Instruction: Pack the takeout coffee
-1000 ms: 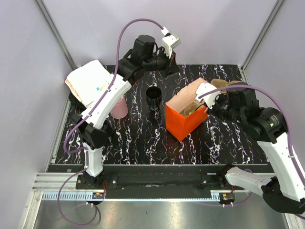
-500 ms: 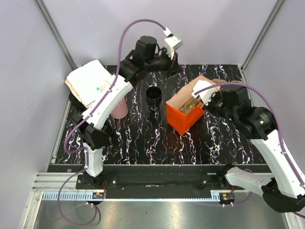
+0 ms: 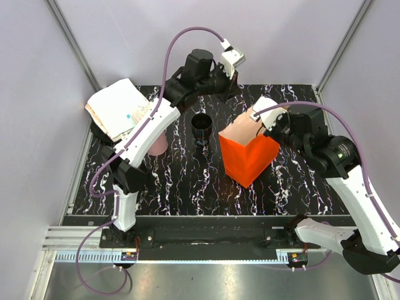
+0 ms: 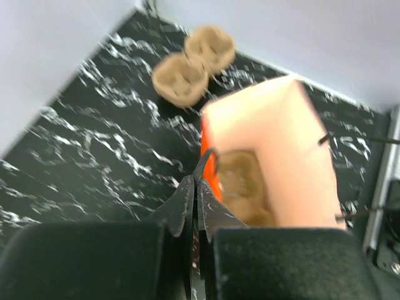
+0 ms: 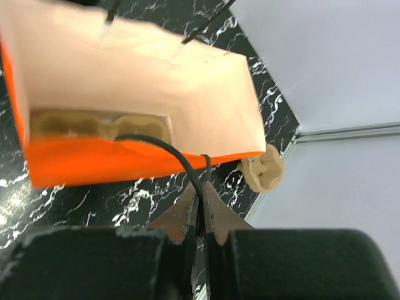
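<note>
The black cup point(image 3: 201, 128) stands upright on the table point(image 3: 187, 187) just left of the orange bag point(image 3: 250, 159), outside it and touched by neither gripper. From above its top is dark, and I cannot tell whether a lid is on. The bag stands upright with its mouth open, and a brown pulp cup tray point(image 5: 100, 125) lies at the bottom. The left gripper point(image 4: 196, 184), at the bag's far side, is closed on the bag's left handle point(image 4: 204, 156), a thin black cord. The right gripper point(image 5: 200, 190), at the bag's right, has its jaws all but together, pinching the right handle point(image 5: 153, 141). A second pulp tray point(image 4: 194, 65) lies beyond the bag. A pink cup point(image 3: 156, 145) stands left of the black cup.
</note>
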You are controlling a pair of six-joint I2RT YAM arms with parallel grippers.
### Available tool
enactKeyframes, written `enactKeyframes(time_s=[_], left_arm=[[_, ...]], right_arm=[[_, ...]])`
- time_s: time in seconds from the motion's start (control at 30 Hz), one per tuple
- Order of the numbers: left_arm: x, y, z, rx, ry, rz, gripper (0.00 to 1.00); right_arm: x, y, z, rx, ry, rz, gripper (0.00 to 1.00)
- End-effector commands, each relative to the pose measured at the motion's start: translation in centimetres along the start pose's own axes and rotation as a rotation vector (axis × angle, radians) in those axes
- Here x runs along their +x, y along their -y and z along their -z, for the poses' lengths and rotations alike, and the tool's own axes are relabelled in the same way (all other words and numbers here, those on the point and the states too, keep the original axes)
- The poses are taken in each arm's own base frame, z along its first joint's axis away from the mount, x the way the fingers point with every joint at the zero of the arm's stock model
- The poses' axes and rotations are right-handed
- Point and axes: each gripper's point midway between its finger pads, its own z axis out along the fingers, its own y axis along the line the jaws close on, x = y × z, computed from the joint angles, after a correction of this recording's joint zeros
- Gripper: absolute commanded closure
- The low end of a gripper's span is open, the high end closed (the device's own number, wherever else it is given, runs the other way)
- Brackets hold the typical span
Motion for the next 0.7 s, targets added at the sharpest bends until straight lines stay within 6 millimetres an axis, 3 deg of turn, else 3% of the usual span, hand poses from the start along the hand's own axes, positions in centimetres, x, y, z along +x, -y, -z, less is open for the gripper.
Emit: enactKeyframes(time_s=[0.0, 0.17, 0.37, 0.67], left_arm=[[-5.0, -0.5, 2.1, -0.076, 0.131, -0.060, 0.99], [-4.8, -1.4, 1.8, -0.121, 0.130, -0.058, 0.96], [-5.7, -2.9, 2.1, -0.210, 0.156, -0.054, 1.00], [-6.3, -5.8, 2.3, -0.365, 0.179, -0.068, 1.00]], right_arm=[[-2.3, 2.5, 0.8, 0.092, 0.067, -0.047, 0.90], [-2.3, 2.8, 0.5, 0.113, 0.066, -0.052, 0.90], [-2.4, 3.3, -0.4, 0.152, 0.068, -0.052, 0.91], [-3.5, 5.5, -1.7, 0.283, 0.123, -0.041, 0.93]])
